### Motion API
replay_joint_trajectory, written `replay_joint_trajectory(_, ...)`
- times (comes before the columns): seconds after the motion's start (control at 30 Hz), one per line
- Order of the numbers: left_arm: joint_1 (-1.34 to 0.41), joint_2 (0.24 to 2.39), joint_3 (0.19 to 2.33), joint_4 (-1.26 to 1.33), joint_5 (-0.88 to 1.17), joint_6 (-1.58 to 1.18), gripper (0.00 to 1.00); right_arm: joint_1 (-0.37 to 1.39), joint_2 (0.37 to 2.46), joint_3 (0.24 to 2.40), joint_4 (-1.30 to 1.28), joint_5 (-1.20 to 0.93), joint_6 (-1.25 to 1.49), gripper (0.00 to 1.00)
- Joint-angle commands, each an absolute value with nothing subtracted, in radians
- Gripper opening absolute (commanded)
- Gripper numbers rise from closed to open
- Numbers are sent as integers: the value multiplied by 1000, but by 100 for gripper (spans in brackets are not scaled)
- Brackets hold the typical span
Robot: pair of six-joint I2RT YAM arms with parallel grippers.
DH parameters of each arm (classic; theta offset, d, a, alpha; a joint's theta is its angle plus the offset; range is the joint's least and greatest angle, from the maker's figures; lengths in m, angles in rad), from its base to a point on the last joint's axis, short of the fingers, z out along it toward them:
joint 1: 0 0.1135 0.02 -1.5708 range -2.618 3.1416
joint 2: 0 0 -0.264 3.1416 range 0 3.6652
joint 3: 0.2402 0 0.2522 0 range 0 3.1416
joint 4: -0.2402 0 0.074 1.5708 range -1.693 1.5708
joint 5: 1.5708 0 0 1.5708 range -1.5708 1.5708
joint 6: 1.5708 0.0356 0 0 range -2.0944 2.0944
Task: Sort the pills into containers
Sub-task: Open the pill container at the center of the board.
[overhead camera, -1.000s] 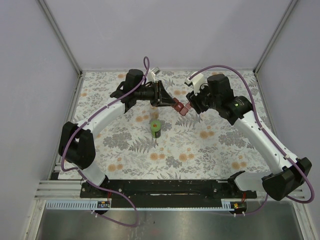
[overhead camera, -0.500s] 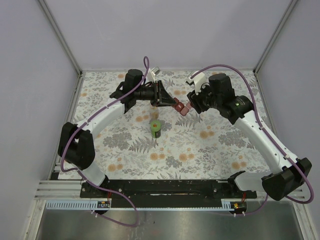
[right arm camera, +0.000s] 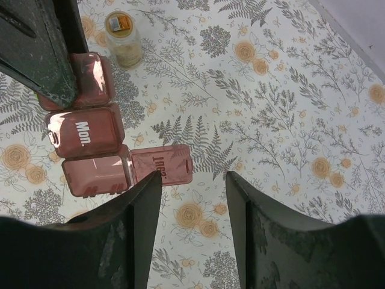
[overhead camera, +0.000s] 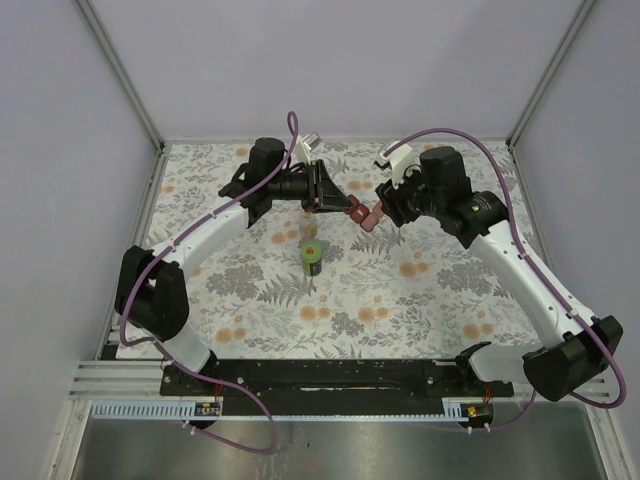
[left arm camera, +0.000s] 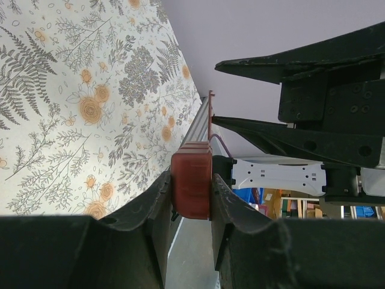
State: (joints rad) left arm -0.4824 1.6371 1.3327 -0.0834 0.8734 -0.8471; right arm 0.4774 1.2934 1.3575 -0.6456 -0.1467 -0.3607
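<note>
In the left gripper [left arm camera: 191, 176], one pill box [left arm camera: 191, 195]

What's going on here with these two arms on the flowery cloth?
Two robot arms work together. The left fingers clamp a dark-red pill box, which has one lid flipped open. The right fingers hover open right by that lid, holding nothing. A green bottle and a pale bottle stand on the cloth nearby.
</note>
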Motion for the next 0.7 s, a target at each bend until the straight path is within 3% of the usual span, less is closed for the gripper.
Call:
replay_joint_trajectory(0.0,-486,1585,1325,-5,913,-870,0,469,1287,1342,-603,-172,-345,56)
replay_joint_trajectory(0.3,-486,1594,1324,-6,902,-865,0,469,1272,1345,-603,-160,-341,58)
replay_joint_trajectory(0.67,-485,1635,1335,-43,874,-821,0,468,1198,1394,-643,-117,-319,70)
